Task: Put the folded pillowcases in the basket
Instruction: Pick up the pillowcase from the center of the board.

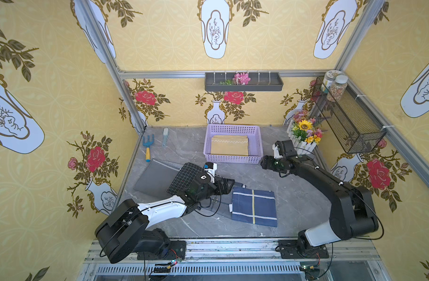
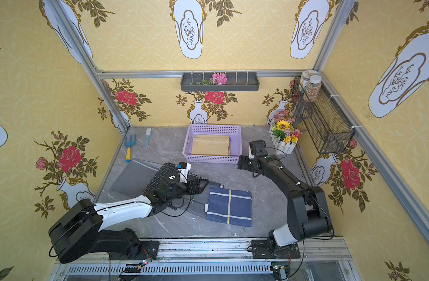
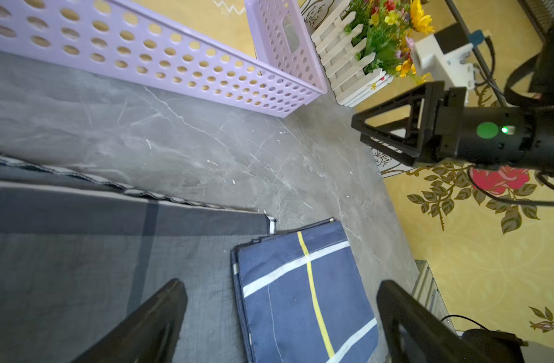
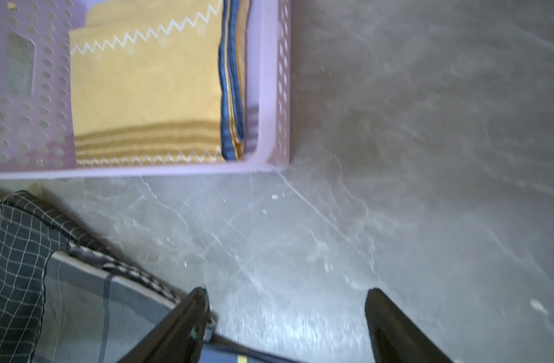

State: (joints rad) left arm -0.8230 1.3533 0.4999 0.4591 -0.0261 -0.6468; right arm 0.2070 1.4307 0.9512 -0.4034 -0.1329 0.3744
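A yellow folded pillowcase [image 1: 229, 146] with a white zigzag line lies flat inside the lavender basket [image 1: 233, 159], at the back middle of the bench [image 1: 294, 194]. In the right wrist view blue edges show along one side of it. I cannot tell whether they are its own layers or another cloth underneath.

A blue folded pillowcase [image 1: 253, 206] with white and yellow stripes lies on the bench, well apart from the basket on the near side. My left pincer [image 1: 229, 186] hangs just beside its corner, jaws wide with nothing between them. In the left wrist view it reaches over the blue fold's edge and a grey cloth [image 3: 80, 251], and the fingers touch neither.

My left arm covers much of that grey cloth. A black gridded fabric [image 1: 184, 181] lies under my left wrist, and it is unclear whether it belongs to the grey cloth.

My right pincer [image 1: 263, 163] sits just beside the basket's near right corner, jaws apart and empty. Its wrist view is blurred and cuts the fingers off.
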